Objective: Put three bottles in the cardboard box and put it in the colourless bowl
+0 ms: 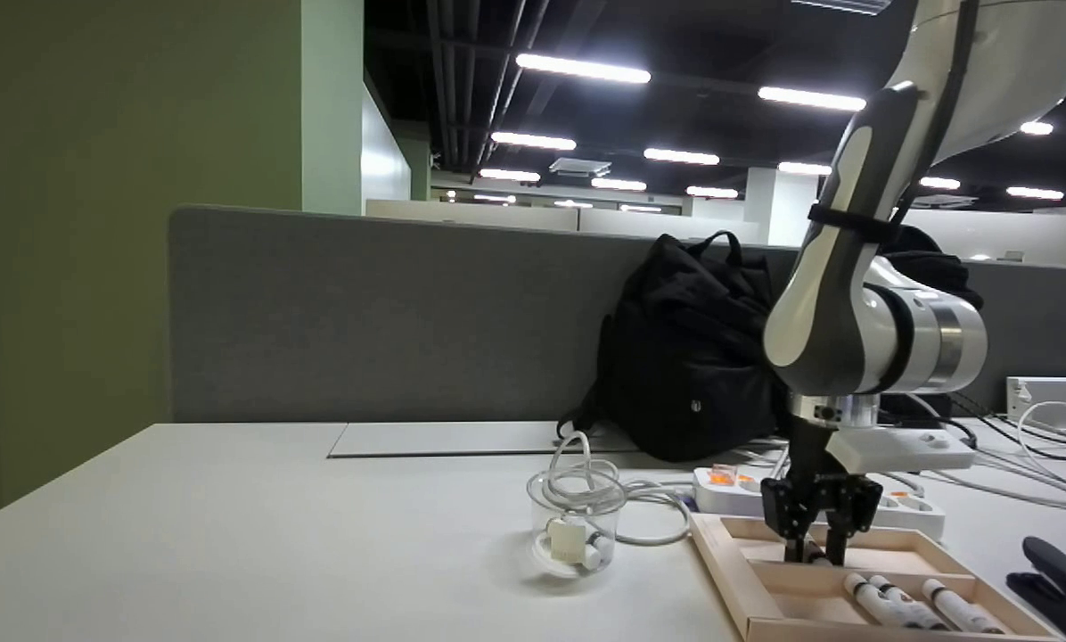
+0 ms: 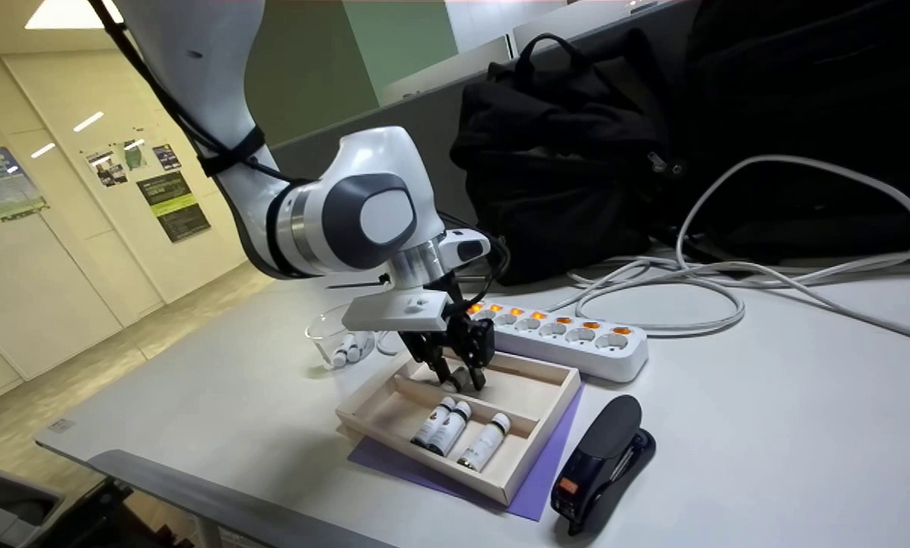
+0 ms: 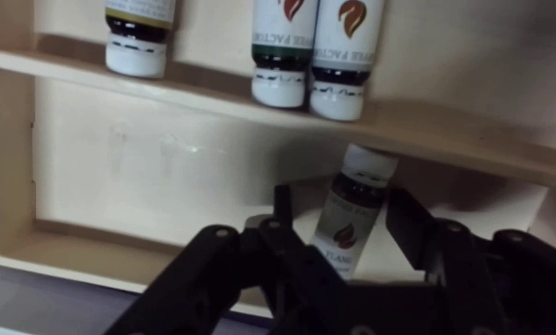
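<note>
Bottle (image 3: 352, 214) reading "YLANG" (leaf emblem (image 3: 345, 236) above), in tan box (image 3: 120, 177), end effector (image 3: 340, 204) fingers apart, bottle between

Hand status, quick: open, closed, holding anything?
Hand: open, straddling a bottle but not gripping it; the wrist view shows a clear gap on at least one side.

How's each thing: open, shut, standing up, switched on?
Black two-fingered gripper: open
Cylindrical white-labelled bottle at gripper: capped, not upright
Three similar bottles: capped, not upright
Shallow tan rectangular box: open-topped
Small clear bowl: upright, holding bottles
White power strip: some switches look lit
Black backpack: upright
Black stapler: untouched
</note>
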